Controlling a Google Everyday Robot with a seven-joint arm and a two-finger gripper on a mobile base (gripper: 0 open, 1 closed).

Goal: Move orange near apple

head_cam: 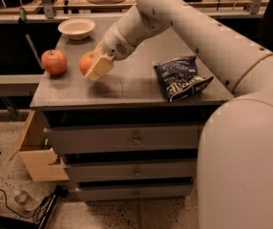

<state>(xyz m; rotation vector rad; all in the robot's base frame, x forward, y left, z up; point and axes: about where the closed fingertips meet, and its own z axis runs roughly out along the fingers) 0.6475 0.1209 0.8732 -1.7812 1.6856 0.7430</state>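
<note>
Clamped in the gripper (97,67): the orange (85,62), on the gripper's left side, low over the left part of the table (127,87), just right of the apple (54,61), not touching.

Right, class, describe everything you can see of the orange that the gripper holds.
The orange is round and plain orange with a matte skin, showing no stem or marks. Only its left part shows: the gripper clamps it, one pale finger covering its right side. It sits low at the left of the grey cabinet top; whether it rests there or hangs just above cannot be told. It is right of the red apple, close but apart, with a gap between them.
</note>
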